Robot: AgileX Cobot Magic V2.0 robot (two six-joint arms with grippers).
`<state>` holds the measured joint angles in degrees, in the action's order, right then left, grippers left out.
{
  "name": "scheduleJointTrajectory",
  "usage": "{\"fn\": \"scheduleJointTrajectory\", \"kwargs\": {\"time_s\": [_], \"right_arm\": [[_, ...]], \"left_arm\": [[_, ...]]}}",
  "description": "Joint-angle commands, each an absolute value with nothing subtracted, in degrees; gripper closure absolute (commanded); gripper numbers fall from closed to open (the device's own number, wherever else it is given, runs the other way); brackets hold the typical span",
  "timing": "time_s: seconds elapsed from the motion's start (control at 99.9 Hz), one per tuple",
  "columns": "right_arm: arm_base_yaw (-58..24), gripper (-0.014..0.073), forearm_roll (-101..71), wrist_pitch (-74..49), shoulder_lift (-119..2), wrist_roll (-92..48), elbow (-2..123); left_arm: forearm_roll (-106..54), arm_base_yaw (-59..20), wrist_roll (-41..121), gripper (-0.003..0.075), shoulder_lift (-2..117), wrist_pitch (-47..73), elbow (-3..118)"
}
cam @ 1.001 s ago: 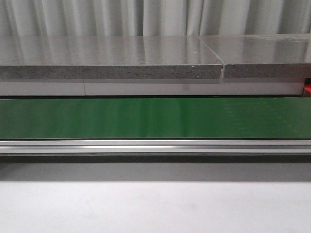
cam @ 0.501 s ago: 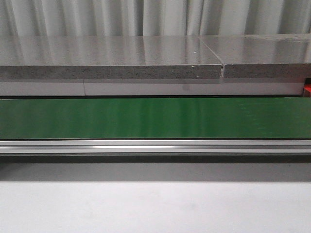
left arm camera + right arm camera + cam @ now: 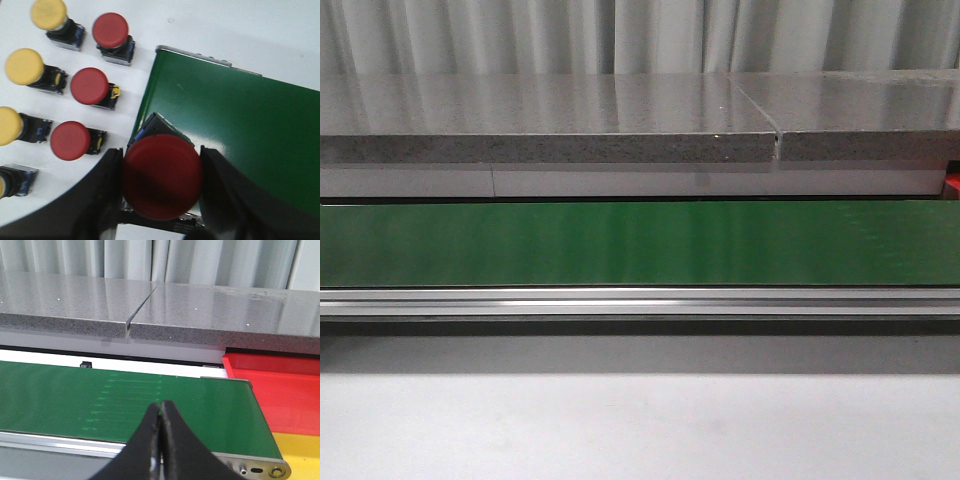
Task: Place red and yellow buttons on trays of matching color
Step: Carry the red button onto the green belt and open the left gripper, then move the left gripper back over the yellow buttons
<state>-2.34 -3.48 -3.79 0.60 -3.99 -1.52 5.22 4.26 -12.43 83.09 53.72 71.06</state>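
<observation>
Running across the scene, the green conveyor belt [image 3: 235,130] probably carries buttons toward the red tray [image 3: 280,385] at its far end. Over its near edge, the left gripper [image 3: 161,185] clamps a red button [image 3: 162,182] by its cap; the right gripper [image 3: 161,440] hangs pinched shut, empty.

Glossy green belt [image 3: 640,243], brushed-metal rail [image 3: 640,301], speckled polished stone slab [image 3: 550,120] — smooth plastic red button [image 3: 162,176].

Grey pleated curtain [image 3: 640,35] behind speckled countertop [image 3: 540,115].

Left fingers [image 3: 111,185] clamp a red button [image 3: 162,176] over the green belt's [image 3: 240,130] edge.
</observation>
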Motion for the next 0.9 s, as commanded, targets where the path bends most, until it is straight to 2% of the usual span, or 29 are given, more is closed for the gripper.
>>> {"fn": "scheduleJointTrajectory", "kwargs": {"time_s": [0.0, 0.34, 0.45, 0.521, 0.591, 0.601, 0.611, 0.781, 0.821, 0.891], "right_arm": [[-2.41, 0.066, -3.05, 0.91, 1.68, -4.31, -0.71], [-2.41, 0.066, -3.05, 0.91, 1.68, -4.31, -0.71], [-2.41, 0.066, -3.05, 0.91, 1.68, -4.31, -0.71], [-2.41, 0.066, -3.05, 0.91, 1.68, -4.31, -0.71], [-2.41, 0.066, -3.05, 0.91, 1.68, -4.31, -0.71], [-2.41, 0.066, -3.05, 0.91, 1.68, -4.31, -0.71], [-2.41, 0.066, -3.05, 0.91, 1.68, -4.31, -0.71], [-2.41, 0.066, -3.05, 0.91, 1.68, -4.31, -0.71], [-2.41, 0.066, -3.05, 0.91, 1.68, -4.31, -0.71], [-2.41, 0.066, -3.05, 0.91, 1.68, -4.31, -0.71]], "left_arm": [[4.37, 2.59, -12.44, 0.0739, 83.84, 52.08, 73.29], [4.1, 1.78, -12.44, 0.0738, 89.68, 52.09, 73.29], [3.75, 1.78, -12.41, 0.071, 90.76, 52.36, 73.29], [3.46, 1.78, -12.41, 0.0647, 91.44, 52.6, 73.29], [3.1, 1.78, -12.41, 0.0548, 92.11, 53.0, 73.29], [3.1, 1.78, -12.41, 0.0511, 92.18, 53.17, 73.29], [3.1, 1.78, -12.41, 0.0511, 92.17, 53.17, 73.29], [2.78, 1.78, -11.19, 0.0161, 92.4, 53.43, 73.42], [2.63, 1.78, -11.08, 0.0115, 92.4, 53.56, 73.72], [2.63, 1.76, -10.92, 0.0097, 92.4, 53.56, 74.48]]}}
